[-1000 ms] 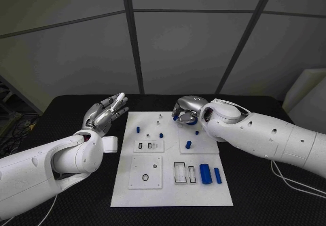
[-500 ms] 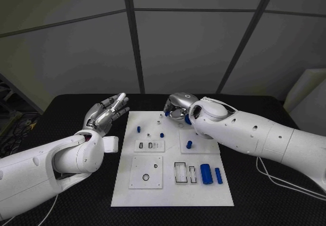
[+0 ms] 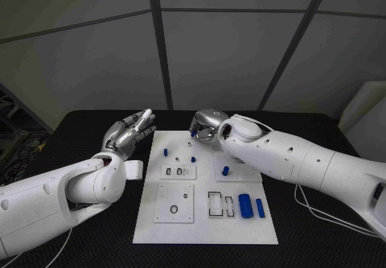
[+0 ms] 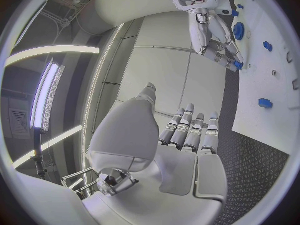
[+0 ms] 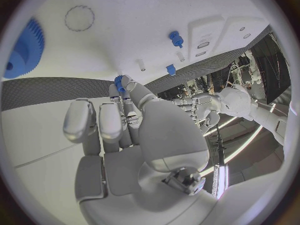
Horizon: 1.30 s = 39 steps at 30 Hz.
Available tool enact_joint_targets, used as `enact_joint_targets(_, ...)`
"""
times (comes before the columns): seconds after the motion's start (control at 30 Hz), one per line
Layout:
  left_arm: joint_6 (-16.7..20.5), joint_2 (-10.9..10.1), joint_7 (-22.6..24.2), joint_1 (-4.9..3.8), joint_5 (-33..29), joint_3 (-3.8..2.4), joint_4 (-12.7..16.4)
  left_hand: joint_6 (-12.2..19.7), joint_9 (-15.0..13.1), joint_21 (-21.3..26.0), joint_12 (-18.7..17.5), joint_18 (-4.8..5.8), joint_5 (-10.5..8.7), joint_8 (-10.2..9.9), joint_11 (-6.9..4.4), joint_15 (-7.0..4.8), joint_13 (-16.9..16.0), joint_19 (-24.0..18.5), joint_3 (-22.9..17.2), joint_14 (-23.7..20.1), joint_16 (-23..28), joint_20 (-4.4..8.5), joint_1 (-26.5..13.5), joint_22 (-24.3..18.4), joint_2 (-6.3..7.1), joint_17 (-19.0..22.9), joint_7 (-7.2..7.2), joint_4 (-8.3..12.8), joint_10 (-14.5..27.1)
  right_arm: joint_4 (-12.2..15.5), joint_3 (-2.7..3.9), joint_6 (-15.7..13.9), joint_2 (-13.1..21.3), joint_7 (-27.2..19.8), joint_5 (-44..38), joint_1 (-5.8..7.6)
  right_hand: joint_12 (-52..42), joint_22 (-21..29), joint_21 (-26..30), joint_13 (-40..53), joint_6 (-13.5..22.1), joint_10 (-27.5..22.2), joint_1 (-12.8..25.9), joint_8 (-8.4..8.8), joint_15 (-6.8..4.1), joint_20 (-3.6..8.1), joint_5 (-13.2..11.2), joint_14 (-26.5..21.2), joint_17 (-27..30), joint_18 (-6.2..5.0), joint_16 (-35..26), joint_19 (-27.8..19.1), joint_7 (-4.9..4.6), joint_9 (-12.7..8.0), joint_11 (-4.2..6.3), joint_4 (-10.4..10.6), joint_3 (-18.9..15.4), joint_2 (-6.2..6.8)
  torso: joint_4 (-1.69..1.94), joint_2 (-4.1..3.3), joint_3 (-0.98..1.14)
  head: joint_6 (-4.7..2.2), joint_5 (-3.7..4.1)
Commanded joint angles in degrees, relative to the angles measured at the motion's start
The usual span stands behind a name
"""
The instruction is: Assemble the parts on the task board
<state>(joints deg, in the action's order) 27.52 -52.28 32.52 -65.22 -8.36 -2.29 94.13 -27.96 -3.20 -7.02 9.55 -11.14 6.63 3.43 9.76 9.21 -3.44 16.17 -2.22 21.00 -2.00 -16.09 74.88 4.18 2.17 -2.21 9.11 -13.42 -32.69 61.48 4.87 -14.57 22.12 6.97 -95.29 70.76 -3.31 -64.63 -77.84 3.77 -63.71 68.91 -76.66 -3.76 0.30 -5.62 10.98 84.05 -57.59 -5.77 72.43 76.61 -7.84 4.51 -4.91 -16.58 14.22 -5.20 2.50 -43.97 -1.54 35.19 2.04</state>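
Observation:
The white task board (image 3: 205, 226) lies in the middle of the black table. My right hand (image 3: 206, 125) hovers over its far edge and pinches a small blue part (image 5: 119, 80) at its fingertips; the part (image 4: 239, 64) also shows in the left wrist view. A blue gear (image 5: 25, 47) lies flat on the board close by. Small blue pegs (image 3: 165, 152) (image 3: 193, 159) stand in the board's far half, and another blue piece (image 3: 226, 171) sits right of them. My left hand (image 3: 129, 133) is raised beside the board's far left corner, fingers straight and apart, holding nothing.
Two blue cylinders (image 3: 244, 205) (image 3: 259, 207) lie side by side near the board's right edge, next to white slotted blocks (image 3: 215, 204). A white plate with a ring (image 3: 174, 204) sits on the near left. Black table (image 3: 80, 120) surrounds the board.
My right hand has moved left along the board's far edge, away from the blue gear, with the small blue part in its fingertips. The left hand has barely moved.

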Motion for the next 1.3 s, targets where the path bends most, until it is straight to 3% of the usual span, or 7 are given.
enact_joint_targets(0.03,-0.72,0.05,0.39,-0.13,0.27,-0.08,0.06,0.04,-0.01,-0.22,0.08,0.68,0.01,0.21,0.18,0.03,0.03,0.25,0.05,-0.06,-0.24,0.04,0.15,0.05,-0.57,-0.05,2.94,0.36,0.33,-0.52,0.03,0.39,-0.43,-0.85,0.03,0.17,-0.09,0.0,-0.37,0.05,0.29,0.1,0.02,0.15,-0.32,-0.39,0.18,0.86,0.09,0.96,0.37,0.04,-0.31,-0.05,0.3,0.04,0.63,0.77,0.05,-0.08,-0.05,-0.05,-0.16)
enact_joint_targets(0.57,-0.7,-0.07,0.38,-0.63,0.27,-0.1,0.23,0.04,-0.01,-0.22,0.08,0.68,0.01,0.21,0.18,0.03,0.03,0.25,0.05,-0.06,-0.24,0.04,0.15,0.05,-0.57,-0.05,2.94,0.36,0.33,-2.84,0.02,2.12,-1.94,-0.01,-0.49,0.17,-0.07,1.04,0.09,-0.05,1.07,-1.23,1.27,0.18,0.05,-0.61,-0.02,0.6,0.88,0.74,0.21,-0.73,-0.6,-0.17,-0.04,0.11,2.62,1.87,0.02,-0.2,-0.07,0.34,-0.35)
enact_joint_targets(0.8,-0.74,-0.11,0.27,-0.74,0.27,-0.1,0.16,0.04,-0.01,-0.22,0.08,0.68,0.01,0.21,0.18,0.03,0.03,0.25,0.05,-0.06,-0.24,0.04,0.15,0.05,-0.57,-0.05,2.94,0.36,0.33,-3.27,0.01,2.59,-2.21,-0.34,-0.24,0.17,-0.03,5.21,2.22,-0.24,5.14,-7.23,3.14,0.32,1.33,-1.59,-0.99,-0.24,3.67,-0.01,-1.26,-3.22,-1.95,-0.83,-1.57,0.29,3.72,5.09,-0.01,-0.24,-0.08,0.42,-0.45)
enact_joint_targets(0.9,-0.72,-0.19,0.24,-0.78,0.27,-0.1,0.11,0.04,-0.01,-0.22,0.08,0.68,0.01,0.21,0.18,0.03,0.03,0.25,0.05,-0.06,-0.24,0.04,0.15,0.05,-0.57,-0.05,2.94,0.36,0.33,-2.97,0.0,1.27,-1.96,-0.65,0.03,0.17,-0.11,8.87,4.28,-0.07,8.46,-10.64,3.27,0.32,1.47,-2.25,-5.41,-1.18,6.34,-0.69,-2.9,-5.22,-1.3,-0.92,-2.0,0.63,2.78,6.48,-0.01,-0.21,-0.06,0.36,-0.55)
enact_joint_targets(1.0,-0.73,-0.3,0.22,-0.82,0.27,-0.1,0.07,0.04,-0.01,-0.22,0.08,0.68,0.01,0.21,0.18,0.03,0.03,0.25,0.05,-0.06,-0.24,0.04,0.15,0.05,-0.57,-0.05,2.94,0.36,0.33,-1.89,0.0,-0.46,-1.17,-0.84,0.35,0.16,-0.12,10.1,5.06,0.04,10.58,-12.26,3.3,0.32,1.59,-2.42,-6.53,-1.46,7.29,-0.9,-3.46,-5.72,-0.29,-0.91,-2.21,1.03,1.55,7.29,-0.01,-0.23,-0.03,0.25,-0.51)
enact_joint_targets(1.17,-0.91,-0.51,0.1,-0.85,0.27,-0.1,-0.05,0.13,0.02,-0.26,0.02,0.68,0.03,0.16,0.15,-0.02,0.05,0.25,0.13,-0.24,-0.2,0.06,0.17,0.05,-0.6,-0.03,2.92,0.54,0.5,2.48,0.02,-2.26,2.46,-0.47,1.21,0.12,-0.69,7.54,3.82,0.45,10.51,-11.61,3.19,0.03,1.34,-2.28,-6.75,-0.5,3.79,-0.42,-1.33,-3.9,-0.41,-0.72,-1.96,1.73,0.41,7.58,-0.14,-0.21,0.08,0.09,-0.39)
enact_joint_targets(1.3,-0.98,-0.85,0.07,-0.86,0.26,-0.1,-0.22,0.25,0.04,-0.27,-0.02,0.68,0.03,0.12,0.12,-0.04,0.07,0.25,0.18,-0.39,-0.17,0.06,0.16,0.04,-0.59,0.0,2.9,0.61,0.63,7.11,0.05,-3.24,7.28,-0.06,3.94,0.1,-1.32,6.43,3.24,0.73,9.4,-10.4,3.1,-0.27,1.08,-2.05,-6.66,-0.23,2.93,-0.2,-0.66,-3.02,-1.01,-0.56,-1.6,2.47,-0.26,7.5,-0.62,0.06,0.19,-0.16,-0.44)
